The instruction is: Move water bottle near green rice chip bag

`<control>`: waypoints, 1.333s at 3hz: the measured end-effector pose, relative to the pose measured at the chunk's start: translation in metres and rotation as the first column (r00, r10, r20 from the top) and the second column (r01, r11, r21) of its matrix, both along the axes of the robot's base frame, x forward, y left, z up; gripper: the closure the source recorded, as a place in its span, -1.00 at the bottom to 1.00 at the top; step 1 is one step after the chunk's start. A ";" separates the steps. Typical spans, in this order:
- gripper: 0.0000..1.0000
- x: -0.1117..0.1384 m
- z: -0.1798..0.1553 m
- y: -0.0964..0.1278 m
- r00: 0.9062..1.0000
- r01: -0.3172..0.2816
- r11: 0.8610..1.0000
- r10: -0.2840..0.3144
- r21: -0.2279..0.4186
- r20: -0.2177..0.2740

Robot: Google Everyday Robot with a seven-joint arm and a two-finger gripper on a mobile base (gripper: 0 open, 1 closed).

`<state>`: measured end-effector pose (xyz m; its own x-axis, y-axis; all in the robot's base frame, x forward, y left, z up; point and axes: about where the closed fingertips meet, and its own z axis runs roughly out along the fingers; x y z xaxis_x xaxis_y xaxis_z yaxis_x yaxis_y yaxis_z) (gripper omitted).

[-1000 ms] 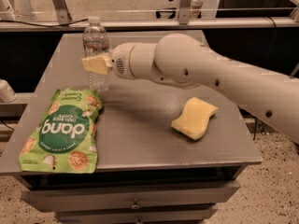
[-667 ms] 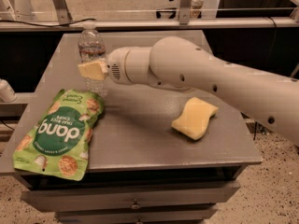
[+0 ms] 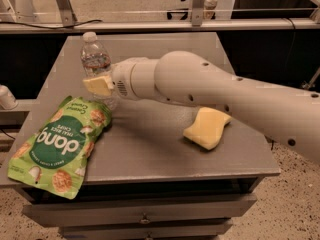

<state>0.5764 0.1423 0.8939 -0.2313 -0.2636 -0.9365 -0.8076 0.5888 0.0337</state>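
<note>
The water bottle (image 3: 94,59) stands upright at the table's left side, clear with a white cap, its base right by the top right corner of the green rice chip bag (image 3: 60,146). The bag lies flat at the front left, "dang" readable, its lower end hanging over the table's front edge. My gripper (image 3: 98,85) reaches in from the right on the white arm (image 3: 210,89). Its yellowish fingers are opening around the bottle's lower body, which is partly hidden behind them.
A yellow wavy sponge (image 3: 206,129) lies on the grey table (image 3: 150,149) at the right, under the arm. Drawers sit below the table's front edge. A metal rail (image 3: 165,25) and frame posts run behind the table. A white object (image 3: 6,98) sits off the left edge.
My gripper and the bottle have moved left and toward the front, closer to the bag. The bag has slid a little toward the front left edge.
</note>
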 end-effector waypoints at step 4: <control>-1.00 -0.003 0.012 -0.001 0.997 0.007 1.000 -0.005 -0.023 0.076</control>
<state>0.5735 0.1411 0.9061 -0.1614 -0.2844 -0.9450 -0.8037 0.5936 -0.0414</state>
